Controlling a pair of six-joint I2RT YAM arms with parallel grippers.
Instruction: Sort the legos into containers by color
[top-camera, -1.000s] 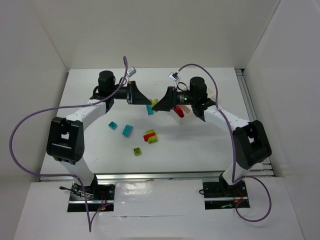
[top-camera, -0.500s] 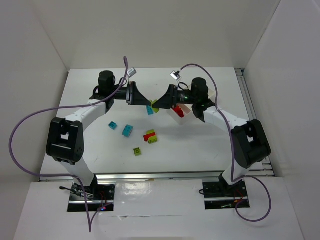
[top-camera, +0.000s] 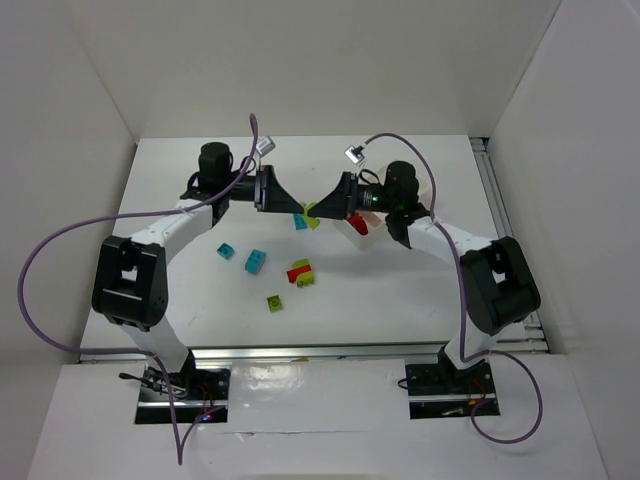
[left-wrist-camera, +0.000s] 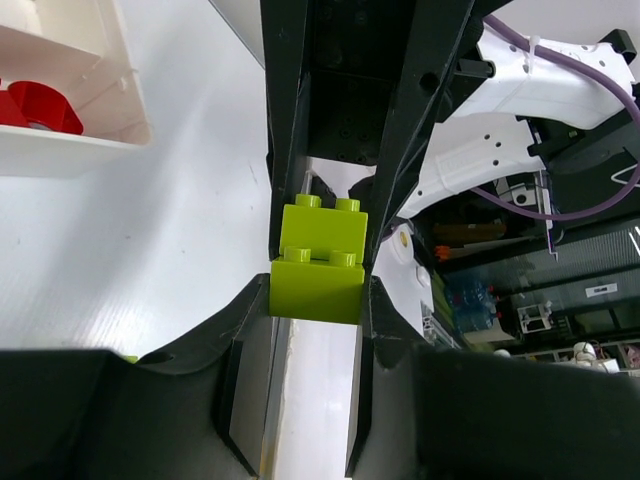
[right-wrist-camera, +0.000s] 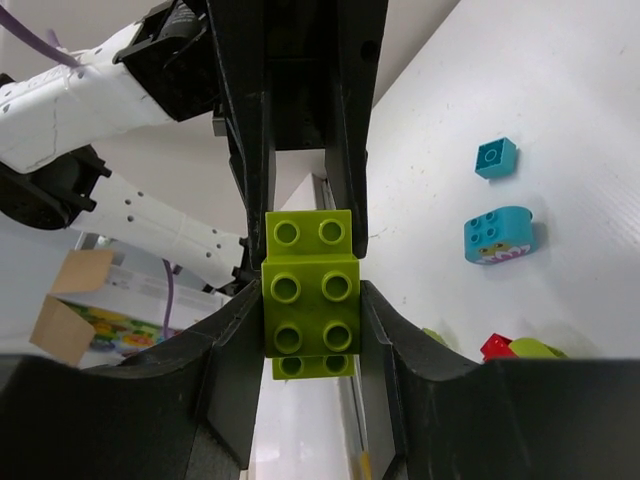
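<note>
Top: we look down from 6 o'clock, far back.
Wrists: we sit close, facing each other, sharing the lime brick (left-wrist-camera: 318, 262).

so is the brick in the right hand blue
No, the brick clamped in the right hand is lime green.

Bright, even overhead light; soft shadows on white table (top-camera: 400, 290). Wrist views: centre sharp, near foreground dark, wide-angle stretch at edges.
</note>
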